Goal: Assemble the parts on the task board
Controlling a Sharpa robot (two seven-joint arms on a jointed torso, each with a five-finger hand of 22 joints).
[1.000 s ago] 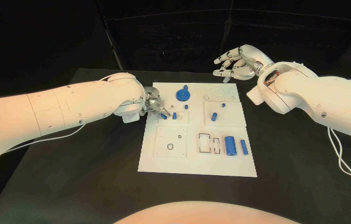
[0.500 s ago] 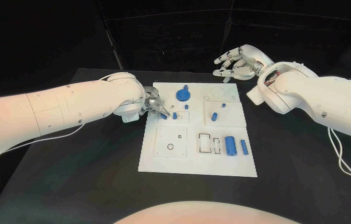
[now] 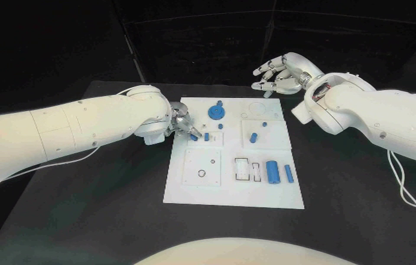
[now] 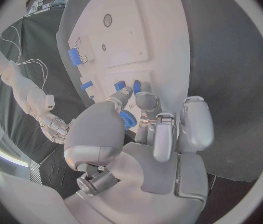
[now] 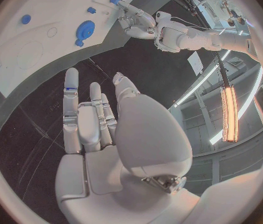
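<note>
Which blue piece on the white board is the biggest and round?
The big round blue gear-like disc near the task board's far edge; the other blue pieces are small pegs and cylinders.

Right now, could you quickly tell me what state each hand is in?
Left hand: pinching a small blue part at the task board.
Right hand: open, holding nothing, raised beyond the board.

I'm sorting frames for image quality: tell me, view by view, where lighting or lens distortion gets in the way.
Head view: the task board is brightly lit against black surroundings, its blue parts readable. Left wrist view: fisheye bends the board's edges; the left hand blocks the middle. Right wrist view: a glaring lamp strip sits beside the right hand.
</note>
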